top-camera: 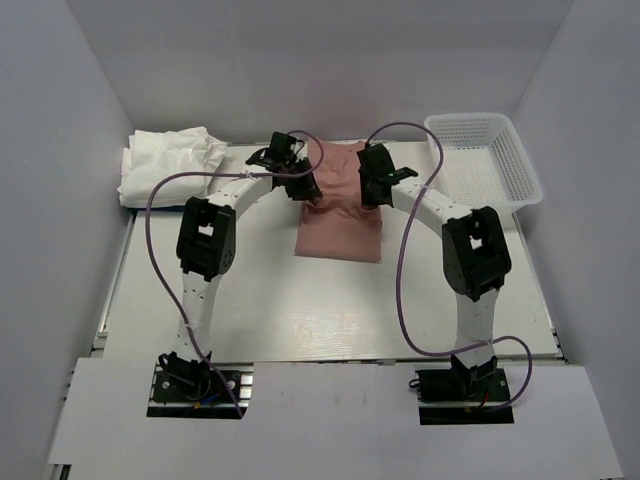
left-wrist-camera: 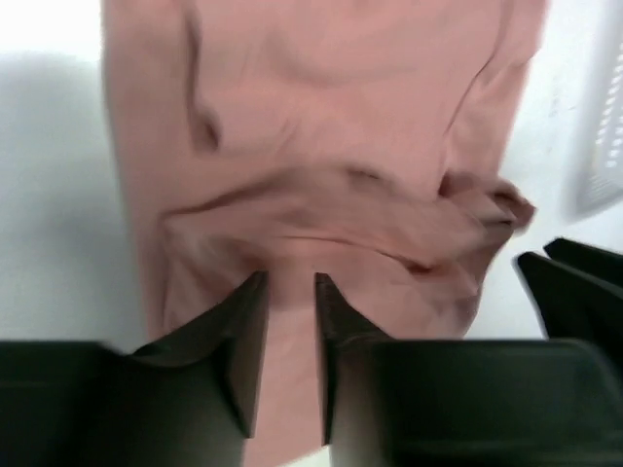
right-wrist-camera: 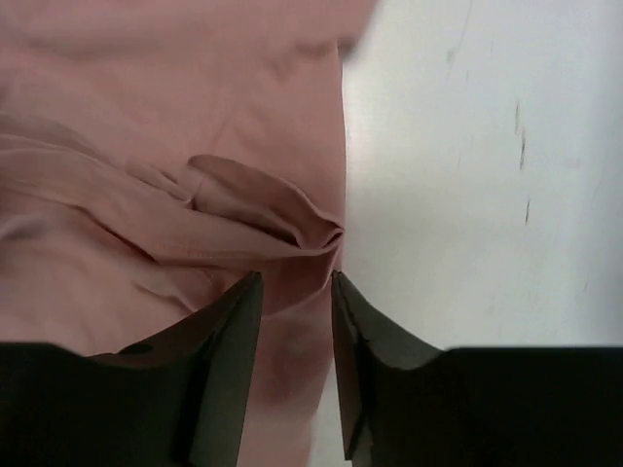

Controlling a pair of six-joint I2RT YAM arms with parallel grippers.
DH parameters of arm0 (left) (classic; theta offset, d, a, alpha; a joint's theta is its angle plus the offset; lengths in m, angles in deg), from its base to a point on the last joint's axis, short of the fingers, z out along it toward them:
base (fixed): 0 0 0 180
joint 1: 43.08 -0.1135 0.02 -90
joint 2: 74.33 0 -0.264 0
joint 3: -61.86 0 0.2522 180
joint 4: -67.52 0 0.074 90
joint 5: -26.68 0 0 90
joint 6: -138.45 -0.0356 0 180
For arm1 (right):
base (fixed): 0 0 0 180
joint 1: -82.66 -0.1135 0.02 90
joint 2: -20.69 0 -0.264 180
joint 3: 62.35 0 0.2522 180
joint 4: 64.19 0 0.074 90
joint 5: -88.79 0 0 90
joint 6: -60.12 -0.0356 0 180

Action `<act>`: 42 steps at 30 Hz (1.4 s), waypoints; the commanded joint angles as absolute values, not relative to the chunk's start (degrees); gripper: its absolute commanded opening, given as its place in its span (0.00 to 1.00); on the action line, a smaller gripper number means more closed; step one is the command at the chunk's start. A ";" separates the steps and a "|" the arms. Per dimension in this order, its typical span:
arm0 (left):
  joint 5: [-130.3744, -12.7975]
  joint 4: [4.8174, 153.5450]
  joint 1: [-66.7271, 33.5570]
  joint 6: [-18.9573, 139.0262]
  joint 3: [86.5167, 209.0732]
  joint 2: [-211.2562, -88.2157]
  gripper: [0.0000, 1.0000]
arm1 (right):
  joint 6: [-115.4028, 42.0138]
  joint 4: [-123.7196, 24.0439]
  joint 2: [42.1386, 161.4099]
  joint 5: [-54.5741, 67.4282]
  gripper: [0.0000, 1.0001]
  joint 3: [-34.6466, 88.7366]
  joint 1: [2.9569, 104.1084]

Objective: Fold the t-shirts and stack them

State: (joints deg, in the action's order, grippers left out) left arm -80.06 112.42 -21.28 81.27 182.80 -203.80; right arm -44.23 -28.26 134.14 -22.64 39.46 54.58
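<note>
A dusty-pink t-shirt (top-camera: 340, 230) lies partly folded on the table (top-camera: 300, 310) at the middle back, its far part bunched. My left gripper (top-camera: 298, 185) is over its far left part and my right gripper (top-camera: 372, 190) over its far right edge. In the left wrist view the gripper (left-wrist-camera: 290, 277) has its jaws nearly closed with pink cloth (left-wrist-camera: 321, 117) between them. In the right wrist view the gripper (right-wrist-camera: 297, 277) is partly open over a bunched fold at the shirt's edge (right-wrist-camera: 282, 209). White t-shirts (top-camera: 170, 165) lie in a loose pile at the back left. No print shows.
A white plastic mesh basket (top-camera: 485, 160) stands at the back right corner, and also shows in the left wrist view (left-wrist-camera: 604, 126). White walls enclose the table on three sides. Purple cables loop along both arms.
</note>
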 commanded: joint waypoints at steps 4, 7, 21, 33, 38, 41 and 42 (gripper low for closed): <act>-86.17 110.11 -25.41 82.91 199.96 -209.59 1.00 | -42.18 -25.14 143.38 -21.96 0.64 59.37 57.34; -86.18 111.43 -26.82 82.91 196.42 -206.71 1.00 | -39.11 -24.15 137.02 -19.94 0.90 53.74 57.17; -89.16 101.07 -25.86 81.06 145.51 -175.85 1.00 | -51.23 -34.16 112.90 -1.83 0.90 11.38 57.52; -87.76 99.48 -22.96 81.06 143.21 -181.64 0.80 | -51.42 -44.36 112.36 6.25 0.89 1.86 58.14; -87.76 100.09 -21.91 80.53 143.83 -183.05 0.62 | -49.66 -46.21 115.78 7.31 0.85 1.95 58.14; -87.23 99.48 -21.29 80.53 143.21 -184.28 0.53 | -49.04 -46.48 116.93 6.70 0.81 2.04 58.23; -86.71 99.48 -21.29 80.53 143.21 -185.06 0.52 | -49.04 -46.48 116.93 6.44 0.77 2.21 58.05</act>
State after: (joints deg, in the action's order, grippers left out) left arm -87.99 100.09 -22.03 81.43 142.21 -183.98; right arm -50.22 -44.67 115.67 6.36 2.20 57.91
